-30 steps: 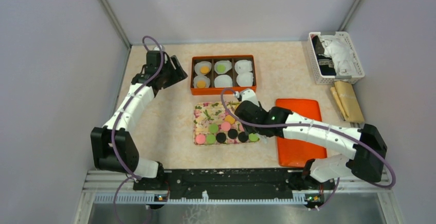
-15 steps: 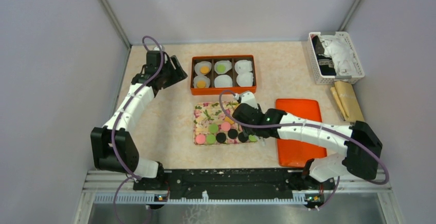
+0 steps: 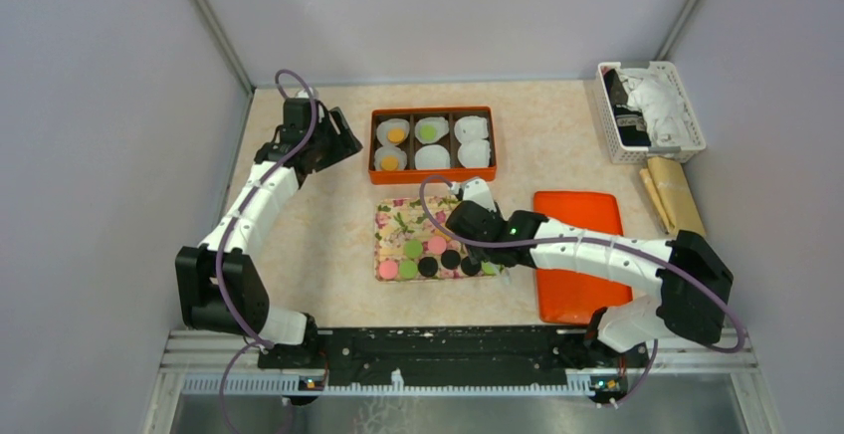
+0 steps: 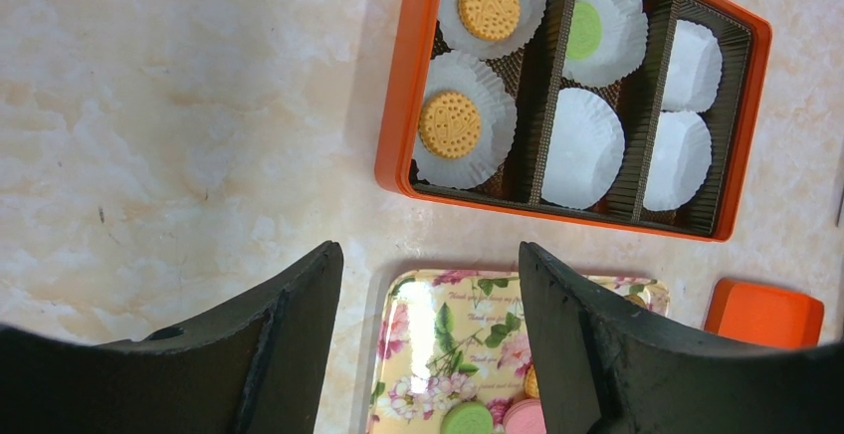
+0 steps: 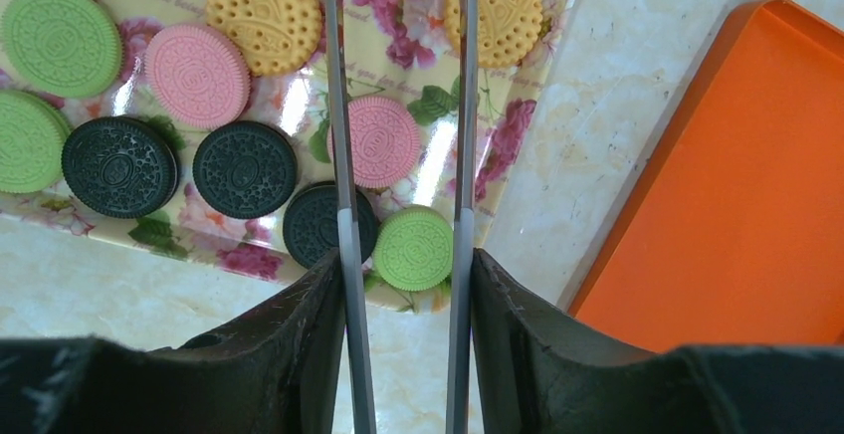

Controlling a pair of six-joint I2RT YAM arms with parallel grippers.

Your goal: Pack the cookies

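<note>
White basket (image 3: 659, 153) w/ dark & white cloths (image 3: 659, 101) at far-right corner of beige table (image 3: 328, 215), tan packet (image 3: 675, 195) just nearer, flat orange lid (image 3: 577, 295) left of packet.

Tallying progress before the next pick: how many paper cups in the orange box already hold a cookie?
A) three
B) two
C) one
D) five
A: in the orange box, two cups in the left column hold orange cookies and one middle cup holds a green cookie; the other three cups are empty.
</note>
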